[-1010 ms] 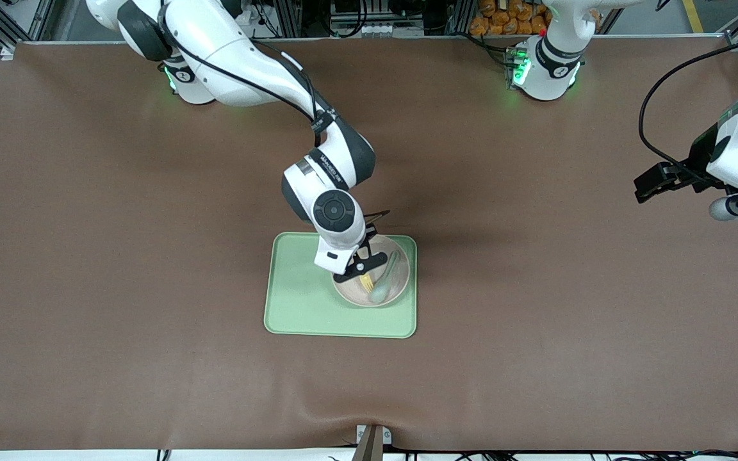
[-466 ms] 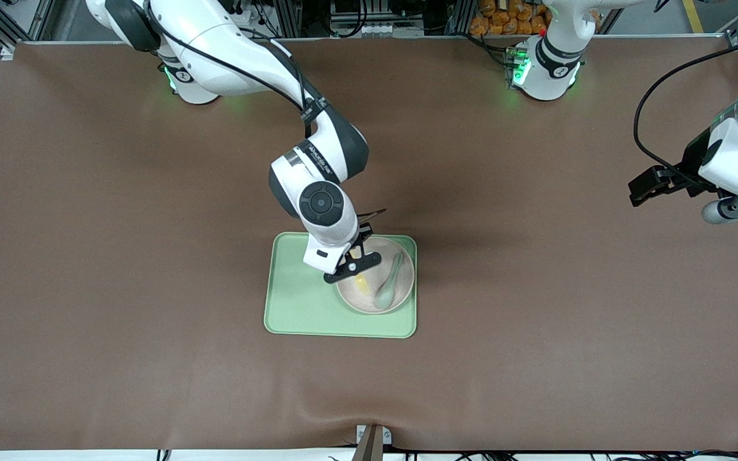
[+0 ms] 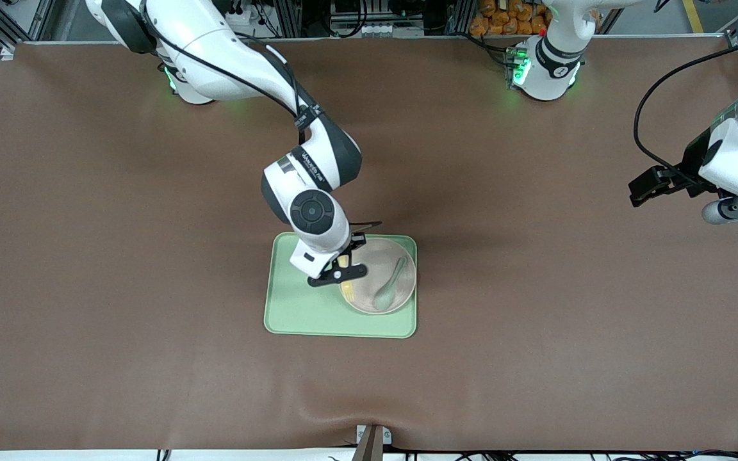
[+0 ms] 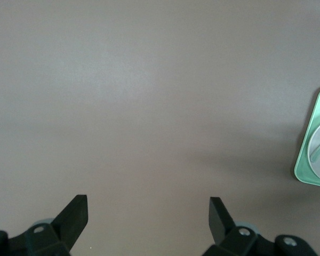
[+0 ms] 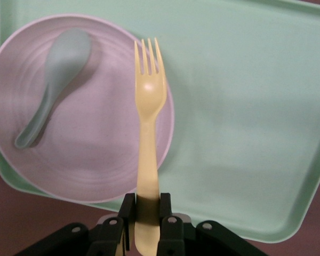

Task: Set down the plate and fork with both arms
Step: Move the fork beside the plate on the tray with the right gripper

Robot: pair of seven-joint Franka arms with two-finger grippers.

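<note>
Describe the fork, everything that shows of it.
The fork is a slim, pale-yellow piece that looks like plastic, with four short tines, a small rounded neck and a straight handle. The right pincer is shut on the end of its handle and holds it in the air, tines pointing away from the pincer. It hangs over the rim of the plate, on the side toward the bare part of the green tray. Nothing else touches it.

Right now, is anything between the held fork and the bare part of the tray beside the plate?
Nothing visible. The right pincer is shut on the fork, over the plate rim. The spoon lies inside the plate, clear of the bare tray. The left pincer waits open, away.
</note>
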